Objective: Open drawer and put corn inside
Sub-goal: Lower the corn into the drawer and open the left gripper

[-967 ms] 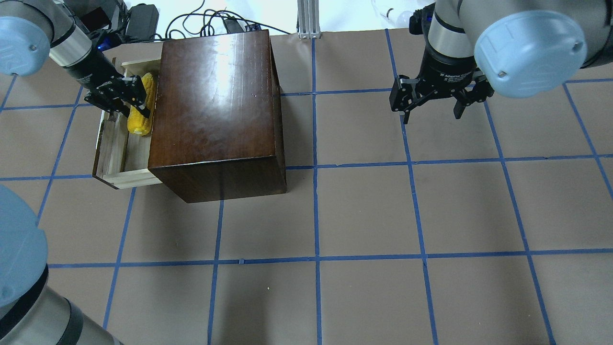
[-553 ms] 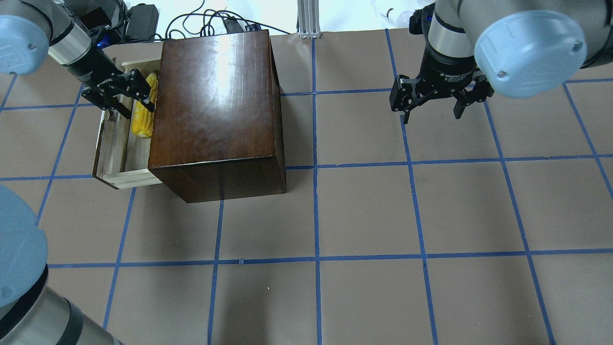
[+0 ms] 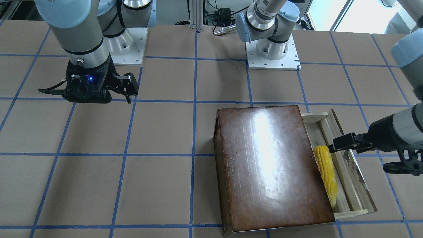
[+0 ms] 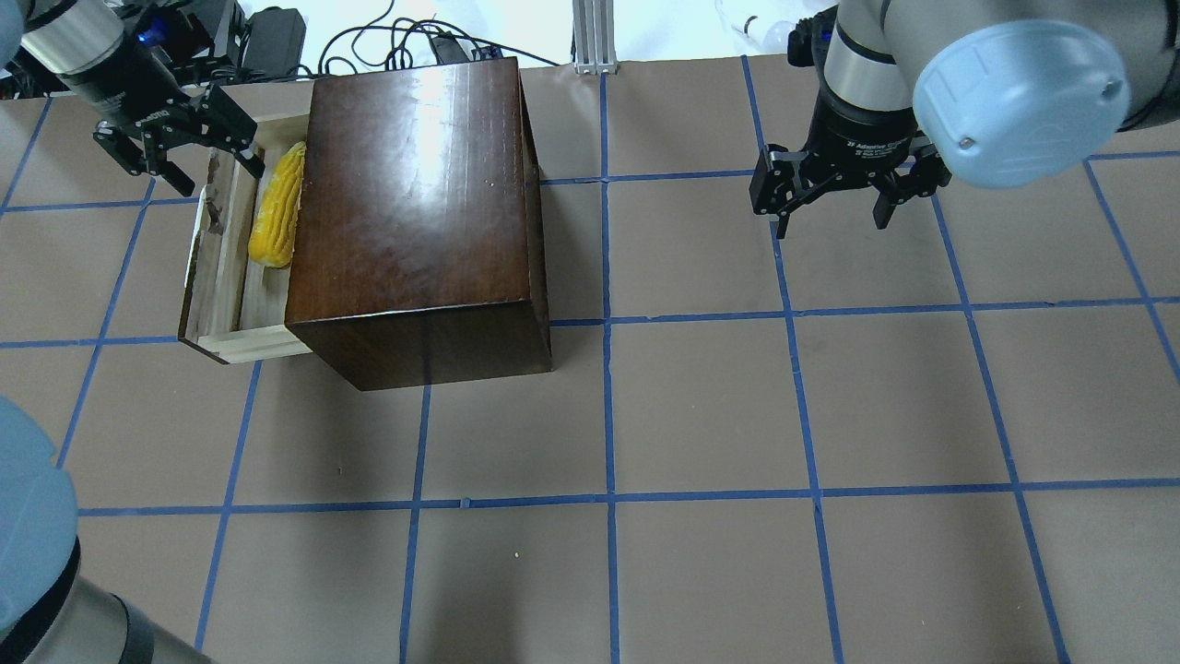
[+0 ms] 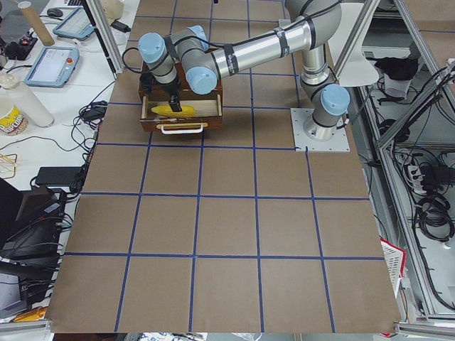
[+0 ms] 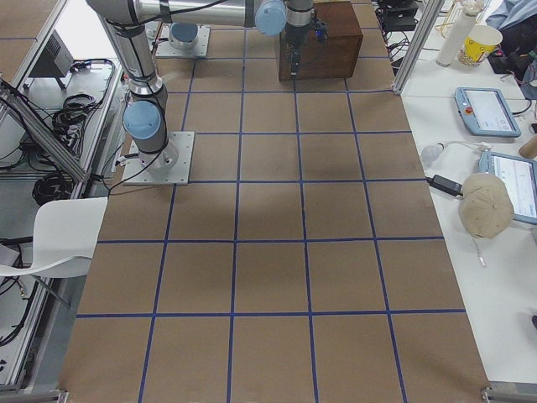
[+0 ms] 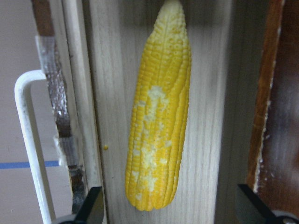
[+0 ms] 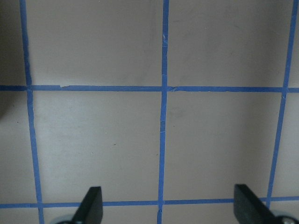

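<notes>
- Found the corn point(image 4: 277, 207) flat on the pale floor of the drawer point(image 4: 249, 341), lengthwise along it, close against the box point(image 4: 415, 203), touched by nothing.
- Found the drawer pulled partly out on the box's left side. Judged the gap wide enough for a drop from above, hence the cob laid along the opening rather than across it.
- Logged the left end effector point(image 4: 217, 175) above the drawer's end away from the robot, spread wide, gripping nothing. Read as a release posture, clear of cob and rails.
- Logged the right end effector point(image 4: 830, 224) well apart over bare desk point(image 4: 701, 406), likewise spread and empty. Judged parked out of the way.
- Noted of the cob: bright yellow, bumpy kernel rows, tapered to a paler tip, blunt at the other end, whitish scuffs mid-body, shorter than the drawer.
- Judged placement done; saw no closing step in the task.
</notes>
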You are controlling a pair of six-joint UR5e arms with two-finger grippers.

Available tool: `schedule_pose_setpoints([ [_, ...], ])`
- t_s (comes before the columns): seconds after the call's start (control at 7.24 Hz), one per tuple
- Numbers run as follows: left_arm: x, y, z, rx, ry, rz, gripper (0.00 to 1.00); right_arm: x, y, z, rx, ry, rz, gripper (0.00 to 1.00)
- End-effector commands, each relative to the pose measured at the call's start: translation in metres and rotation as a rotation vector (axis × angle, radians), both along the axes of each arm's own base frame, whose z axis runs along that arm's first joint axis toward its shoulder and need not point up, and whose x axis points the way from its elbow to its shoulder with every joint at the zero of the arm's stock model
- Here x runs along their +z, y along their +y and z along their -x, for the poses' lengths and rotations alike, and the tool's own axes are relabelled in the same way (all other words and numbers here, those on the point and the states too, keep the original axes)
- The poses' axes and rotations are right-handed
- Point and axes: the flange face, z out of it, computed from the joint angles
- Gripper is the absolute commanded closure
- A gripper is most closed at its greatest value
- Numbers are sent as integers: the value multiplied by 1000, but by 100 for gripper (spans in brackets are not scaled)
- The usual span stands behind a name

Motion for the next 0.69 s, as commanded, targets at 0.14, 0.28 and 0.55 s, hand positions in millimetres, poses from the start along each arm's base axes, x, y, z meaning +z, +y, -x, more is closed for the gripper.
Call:
schedule_pose_setpoints([
  [0.14,58,14,54,41,-91,4,0,1,0,0,0,0,1,0],
  [0.28,66,19,104,-9,-108,15,0,0,0,0,0,-1,-1,0],
  [0.55,82,33,145,-49,-110,39,0,0,0,0,0,-5,-1,0],
])
